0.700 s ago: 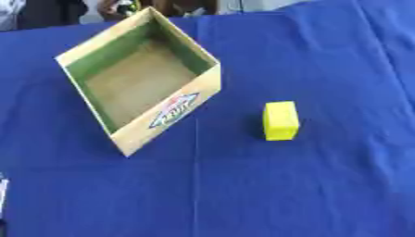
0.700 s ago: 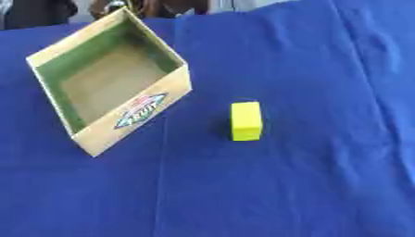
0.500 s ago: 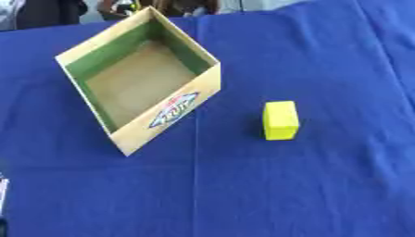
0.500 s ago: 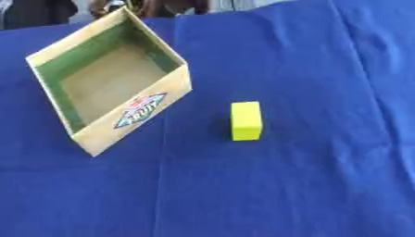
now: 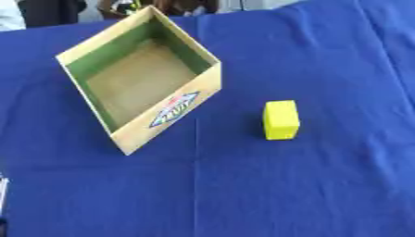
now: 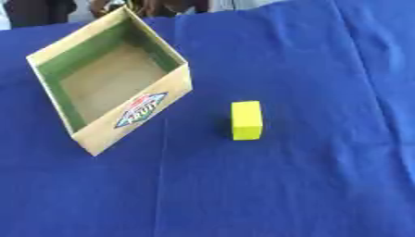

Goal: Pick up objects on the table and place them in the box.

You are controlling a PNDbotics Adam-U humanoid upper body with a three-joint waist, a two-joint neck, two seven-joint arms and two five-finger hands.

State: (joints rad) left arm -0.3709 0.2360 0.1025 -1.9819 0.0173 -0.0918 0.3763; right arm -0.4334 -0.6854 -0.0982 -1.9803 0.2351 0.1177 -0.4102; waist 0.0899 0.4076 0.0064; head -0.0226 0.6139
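Note:
An open cardboard box point(image 5: 174, 111) sits turned cornerwise on the blue cloth at the upper left. Its inner walls are green, its floor is tan and bare, and a blue and red logo marks its near wall. A small yellow block point(image 5: 280, 119) lies on the cloth to the right of the box, a short gap apart from it. Neither hand shows over the table. A thin pale and dark sliver point(image 5: 3, 199) at the lower left edge is too little to identify.
The blue tablecloth point(image 5: 308, 194) covers the whole surface, with a fold line running down from the right part of the box's near wall. People stand beyond the far edge, behind the box.

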